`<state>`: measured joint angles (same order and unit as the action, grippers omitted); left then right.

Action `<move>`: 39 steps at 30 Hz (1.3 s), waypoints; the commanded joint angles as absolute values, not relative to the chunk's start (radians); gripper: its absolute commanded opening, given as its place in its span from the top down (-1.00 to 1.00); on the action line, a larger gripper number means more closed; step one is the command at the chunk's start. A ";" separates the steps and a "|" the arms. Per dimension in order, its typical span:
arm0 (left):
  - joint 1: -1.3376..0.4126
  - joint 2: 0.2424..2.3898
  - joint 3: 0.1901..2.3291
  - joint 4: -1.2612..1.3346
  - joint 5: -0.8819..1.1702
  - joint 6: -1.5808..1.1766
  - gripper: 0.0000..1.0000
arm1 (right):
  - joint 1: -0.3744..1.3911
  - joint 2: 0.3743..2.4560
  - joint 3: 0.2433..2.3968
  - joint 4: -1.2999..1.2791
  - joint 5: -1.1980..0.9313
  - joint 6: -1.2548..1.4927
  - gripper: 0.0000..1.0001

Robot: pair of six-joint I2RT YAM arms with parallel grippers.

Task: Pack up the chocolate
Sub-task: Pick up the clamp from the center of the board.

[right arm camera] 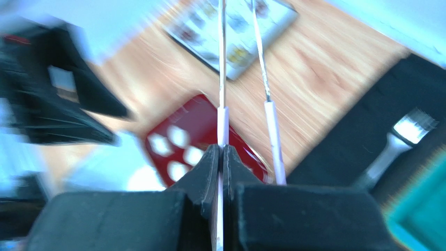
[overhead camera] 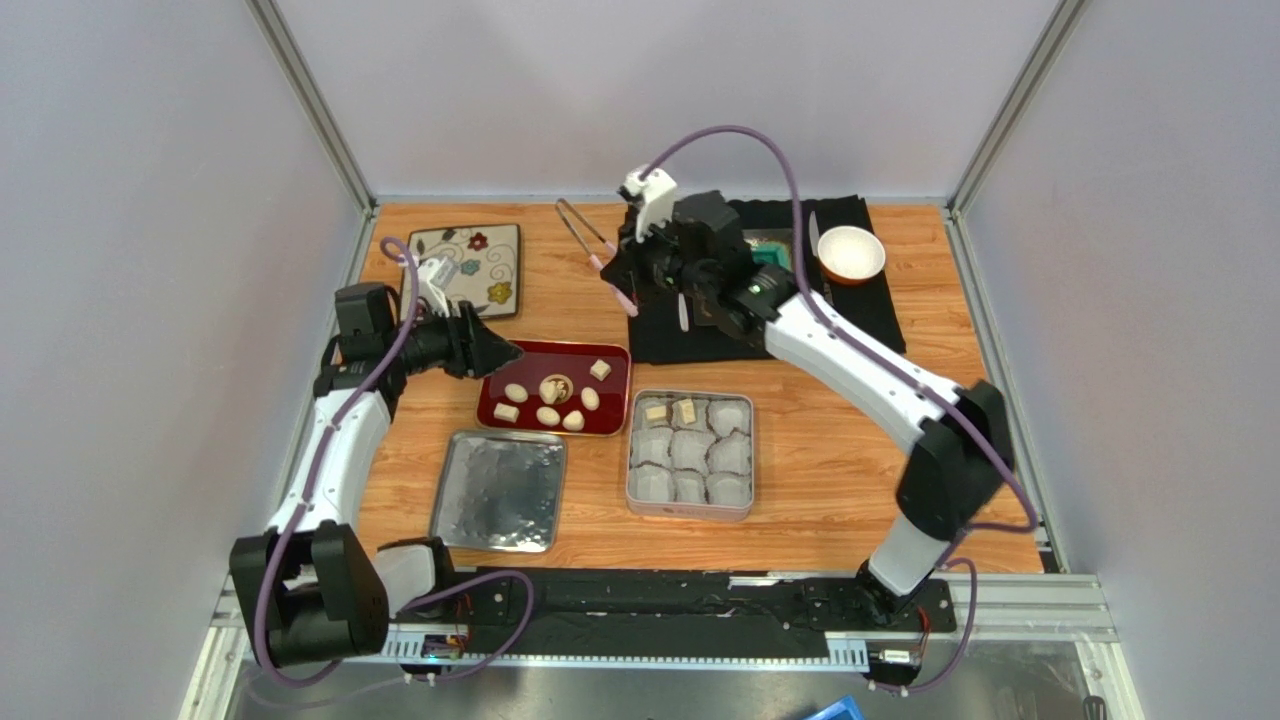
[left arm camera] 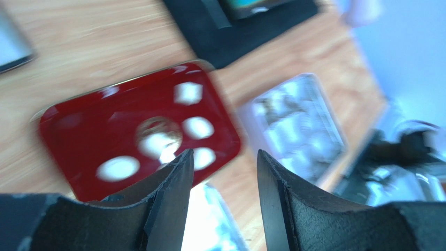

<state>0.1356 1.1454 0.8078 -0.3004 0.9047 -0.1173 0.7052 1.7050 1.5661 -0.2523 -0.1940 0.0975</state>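
Looking first at the chocolate (overhead camera: 516, 393), we count about seven small cream lumps lying loose on the red tray (left arm camera: 78, 136). They sit just below and ahead of the left pincer (left arm camera: 222, 157), whose fingers stand apart with nothing between them. Two squarish pieces (overhead camera: 657, 411) already sit in the paper cups (overhead camera: 691, 450) of the tin (overhead camera: 630, 450), which lies off to that pincer's right, beyond the tray. We judge each lump to be very light and hard-shelled but easy to mar. Being smooth and rounded, a lump would likely roll or squirt out of a pinch that is off-centre. The best hold looks to be across the narrow middle of a lump, low on its sides, with gentle pressure only. The tongs (right arm camera: 223, 120) look better suited to this than bare fingers. The right pincer (right arm camera: 221, 151) is clamped tight on one leg of them, while the other leg runs free just beside its fingers. Held that way, we doubt the tongs can be squeezed shut, so a hold across both legs may be needed. This pincer hangs well apart from the tray, which shows below its fingers and to one side. A flat silver lid (overhead camera: 501, 489) lies nearer the arm bases than the left pincer, just beside the tray.
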 commanded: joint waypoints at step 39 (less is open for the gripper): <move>0.140 0.979 0.729 0.617 1.431 -0.956 -0.37 | 0.755 1.855 1.232 1.287 -0.538 1.262 1.00</move>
<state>0.1383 0.9821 0.7242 0.4770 1.3876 -0.8600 0.7525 1.8435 1.1851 1.2461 -0.5285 1.2713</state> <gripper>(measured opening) 0.678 0.017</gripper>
